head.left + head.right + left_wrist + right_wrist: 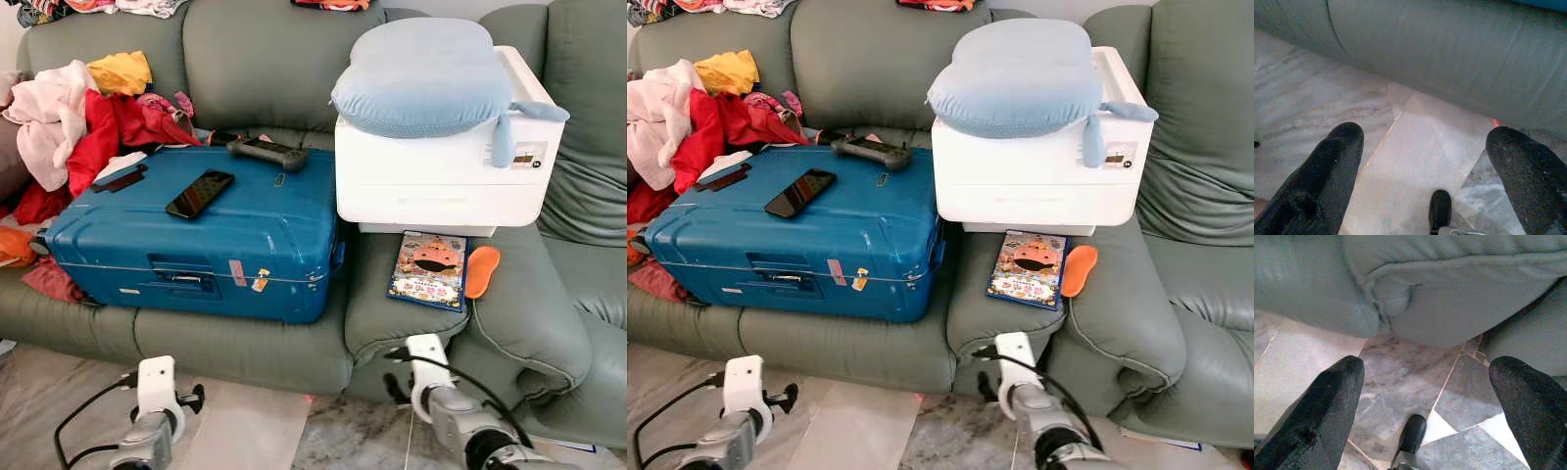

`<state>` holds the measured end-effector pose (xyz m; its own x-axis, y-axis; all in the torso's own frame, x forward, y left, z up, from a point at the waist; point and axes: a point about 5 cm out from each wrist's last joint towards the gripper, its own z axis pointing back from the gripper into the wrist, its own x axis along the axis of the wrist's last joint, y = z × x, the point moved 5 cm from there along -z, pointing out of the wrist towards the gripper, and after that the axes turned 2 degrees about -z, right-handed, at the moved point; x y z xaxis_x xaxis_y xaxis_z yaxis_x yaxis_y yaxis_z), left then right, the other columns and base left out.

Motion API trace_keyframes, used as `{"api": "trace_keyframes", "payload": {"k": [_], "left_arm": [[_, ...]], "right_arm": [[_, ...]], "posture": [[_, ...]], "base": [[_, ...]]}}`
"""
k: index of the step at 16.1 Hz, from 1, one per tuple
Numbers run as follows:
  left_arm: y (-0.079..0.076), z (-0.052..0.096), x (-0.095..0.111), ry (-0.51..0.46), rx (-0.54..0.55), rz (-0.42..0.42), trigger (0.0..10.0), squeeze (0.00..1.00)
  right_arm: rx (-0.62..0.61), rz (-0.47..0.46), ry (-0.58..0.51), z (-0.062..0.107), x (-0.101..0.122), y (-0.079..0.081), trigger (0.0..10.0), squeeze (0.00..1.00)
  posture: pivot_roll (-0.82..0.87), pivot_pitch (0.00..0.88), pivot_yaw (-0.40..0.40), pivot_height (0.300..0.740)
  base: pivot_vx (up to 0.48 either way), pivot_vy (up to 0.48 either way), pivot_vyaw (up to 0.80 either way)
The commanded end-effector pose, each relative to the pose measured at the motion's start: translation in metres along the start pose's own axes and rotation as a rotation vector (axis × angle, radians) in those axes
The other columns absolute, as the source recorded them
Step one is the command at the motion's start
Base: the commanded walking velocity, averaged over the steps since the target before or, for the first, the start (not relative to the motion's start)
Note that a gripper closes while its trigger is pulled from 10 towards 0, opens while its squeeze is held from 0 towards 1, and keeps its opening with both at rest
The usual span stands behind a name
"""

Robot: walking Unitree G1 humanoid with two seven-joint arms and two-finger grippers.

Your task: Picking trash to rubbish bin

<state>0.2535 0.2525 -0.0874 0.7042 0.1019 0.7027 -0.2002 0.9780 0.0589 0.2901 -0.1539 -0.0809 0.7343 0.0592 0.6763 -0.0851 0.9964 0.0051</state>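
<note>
Search step: left gripper and right gripper both spread, empty, low by sofa; next needs spotting trash, none obvious yet.

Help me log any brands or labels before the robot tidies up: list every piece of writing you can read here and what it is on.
None can be read.
Book: title lettering under the cartoon face, too small and blurred.
White printer: small dark label at its front corner, too small.
Blue suitcase: stickers on the front wall, blurred.
Phone: screen dark, no text.
</note>
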Motion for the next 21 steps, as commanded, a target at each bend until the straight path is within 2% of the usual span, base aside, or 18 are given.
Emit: {"api": "trace_keyframes", "payload": {"k": [1,3,4,5,6,7,8,9,10,12,13,14,16,17,18,19,20,21], "left_arm": [[0.010,0.000,0.012,-0.055,0.017,0.013,10.0,0.00],[0.010,0.001,0.027,-0.143,0.003,0.014,10.0,0.00],[0.010,0.002,0.031,-0.168,0.011,-0.012,10.0,0.00],[0.007,0.004,0.044,-0.241,0.000,-0.012,10.0,0.00],[0.006,0.005,0.049,-0.269,-0.008,-0.016,10.0,0.00],[0.001,0.011,0.064,-0.372,-0.035,-0.039,10.0,0.00],[-0.001,0.019,0.073,-0.449,-0.044,-0.082,10.0,0.00],[-0.002,0.022,0.076,-0.473,-0.046,-0.099,10.0,0.00],[-0.012,0.032,0.083,-0.536,-0.101,-0.059,10.0,0.00],[-0.031,0.060,0.115,-0.679,-0.155,0.005,10.0,0.00],[-0.040,0.079,0.141,-0.777,-0.175,0.030,10.0,0.00],[-0.045,0.090,0.155,-0.822,-0.189,0.028,10.0,0.00],[-0.054,0.111,0.168,-0.879,-0.206,-0.058,10.0,0.00],[-0.052,0.124,0.169,-0.893,-0.183,-0.078,10.0,0.00],[-0.049,0.126,0.168,-0.887,-0.169,-0.055,10.0,0.00],[-0.046,0.127,0.163,-0.869,-0.153,-0.002,10.0,0.00],[-0.043,0.125,0.157,-0.836,-0.117,0.054,10.0,0.00],[-0.044,0.123,0.153,-0.800,-0.111,0.081,10.0,0.00]], "right_arm": [[0.005,-0.003,-0.038,-0.001,0.011,0.000,10.0,0.00],[0.038,0.011,-0.084,-0.001,0.024,0.001,10.0,0.00],[0.063,0.053,-0.132,0.000,0.036,0.004,10.0,0.00],[0.077,0.089,-0.209,0.002,0.055,0.002,10.0,0.00],[0.077,0.107,-0.237,0.003,0.061,0.001,10.0,0.00],[0.092,0.058,-0.314,0.008,0.079,-0.006,10.0,0.00],[0.107,0.065,-0.376,0.013,0.090,-0.012,10.0,0.00],[0.114,0.087,-0.398,0.015,0.093,-0.014,10.0,0.00],[0.128,0.081,-0.451,0.022,0.100,-0.019,10.0,0.00],[0.145,0.004,-0.567,0.043,0.128,-0.029,10.0,0.00],[0.156,0.070,-0.647,0.061,0.147,-0.022,10.0,0.00],[0.190,0.111,-0.660,0.069,0.151,-0.015,10.0,0.00],[0.322,0.139,-0.680,0.085,0.150,0.004,10.0,0.00],[0.258,0.219,-0.755,0.096,0.161,0.001,10.0,0.00],[0.215,0.177,-0.747,0.094,0.164,-0.005,10.0,0.00],[0.125,0.062,-0.732,0.090,0.169,-0.016,10.0,0.00],[0.095,-0.055,-0.726,0.088,0.173,-0.023,10.0,0.00],[0.081,-0.080,-0.727,0.090,0.176,-0.025,10.0,0.00]], "posture": [[0.14,0.000,0.029,0.740],[0.15,0.000,0.025,0.740],[0.15,0.000,0.021,0.740],[0.15,0.000,0.010,0.740],[0.14,0.000,0.010,0.740],[0.12,0.000,0.005,0.740],[0.11,0.001,0.005,0.740],[0.11,0.001,0.005,0.740],[0.10,0.007,0.004,0.740],[0.11,0.003,0.005,0.740],[0.10,0.000,0.008,0.740],[0.10,0.000,0.010,0.740],[0.10,0.000,0.004,0.740],[0.10,0.000,-0.004,0.740],[0.10,0.000,-0.007,0.740],[0.10,0.000,-0.008,0.740],[0.10,0.000,-0.012,0.740],[0.10,0.000,-0.015,0.740]], "base": [[0.000,0.000,0.00],[0.000,0.000,0.00],[0.000,0.000,0.00],[0.000,0.000,0.00],[0.000,0.000,0.00],[0.000,0.000,0.00],[0.000,0.000,0.00],[0.000,0.000,0.00],[0.000,0.000,0.00],[0.000,0.000,0.00],[0.000,0.000,0.00],[0.000,0.000,0.00],[0.000,0.000,0.00],[0.000,0.000,0.00],[0.000,0.000,0.00],[0.000,0.000,0.00],[0.000,0.000,0.00],[0.000,0.000,0.00]]}}
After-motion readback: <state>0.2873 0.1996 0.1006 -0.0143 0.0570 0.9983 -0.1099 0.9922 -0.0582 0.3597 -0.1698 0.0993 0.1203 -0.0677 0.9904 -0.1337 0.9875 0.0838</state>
